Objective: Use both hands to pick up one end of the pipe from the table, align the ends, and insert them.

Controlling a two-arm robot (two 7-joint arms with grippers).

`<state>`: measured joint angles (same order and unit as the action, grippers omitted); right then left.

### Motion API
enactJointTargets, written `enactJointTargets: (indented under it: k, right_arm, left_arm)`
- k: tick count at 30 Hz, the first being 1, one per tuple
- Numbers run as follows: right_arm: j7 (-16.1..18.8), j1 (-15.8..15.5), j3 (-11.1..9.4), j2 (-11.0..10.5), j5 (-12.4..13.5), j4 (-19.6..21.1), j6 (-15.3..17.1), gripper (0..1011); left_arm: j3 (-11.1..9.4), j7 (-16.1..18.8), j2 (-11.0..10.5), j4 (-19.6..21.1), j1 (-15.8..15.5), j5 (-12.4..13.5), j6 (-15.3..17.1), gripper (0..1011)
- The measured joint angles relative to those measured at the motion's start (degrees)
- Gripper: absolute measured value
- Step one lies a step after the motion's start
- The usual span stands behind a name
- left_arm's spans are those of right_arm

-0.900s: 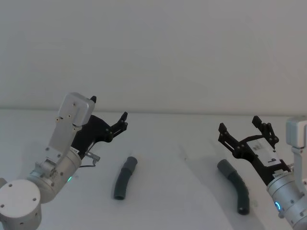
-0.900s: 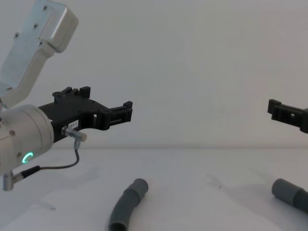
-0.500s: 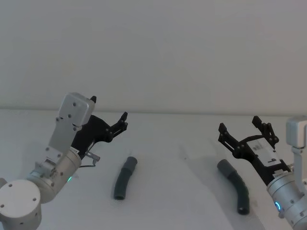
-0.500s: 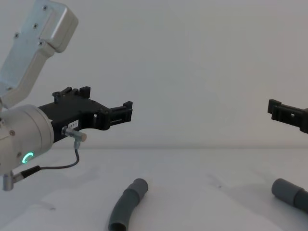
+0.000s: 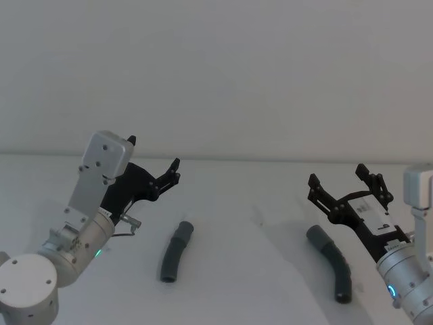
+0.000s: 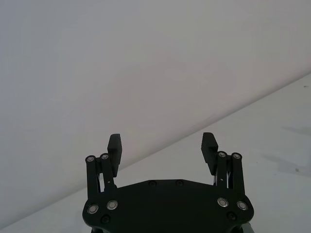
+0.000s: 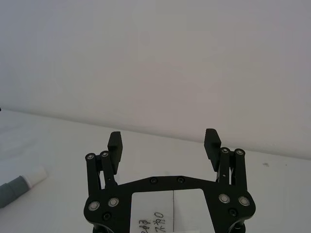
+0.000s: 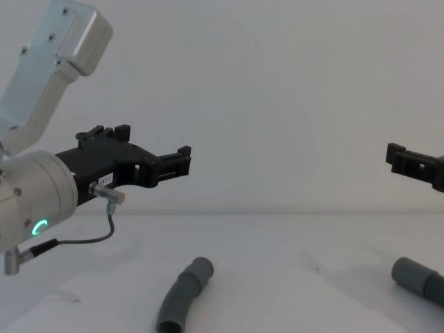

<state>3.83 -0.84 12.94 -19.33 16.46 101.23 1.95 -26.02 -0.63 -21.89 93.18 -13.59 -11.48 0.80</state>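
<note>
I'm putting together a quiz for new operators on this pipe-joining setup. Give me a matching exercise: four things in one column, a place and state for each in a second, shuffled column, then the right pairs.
Things
1. left gripper
2. right gripper
3. left pipe piece
4. right pipe piece

Place and state
A. lying loose on the table, on the robot's right
B. open, raised above the table on the robot's left
C. open, raised above the table on the robot's right
D. lying loose on the table, left of centre

Pairs: 1-B, 2-C, 3-D, 4-A
</note>
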Motion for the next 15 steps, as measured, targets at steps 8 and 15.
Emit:
enactJointTargets:
  k: [8, 15]
  right_arm:
    - [0.0, 0.0, 0.0, 0.0, 0.0, 0.0, 0.0, 1001]
    - [0.0, 0.0, 0.0, 0.0, 0.0, 0.0, 0.0, 1001]
  left_arm:
    - [0.0, 0.0, 0.0, 0.0, 0.0, 0.0, 0.0, 1000]
    - [0.0, 0.0, 0.0, 0.0, 0.0, 0.0, 0.0, 1000]
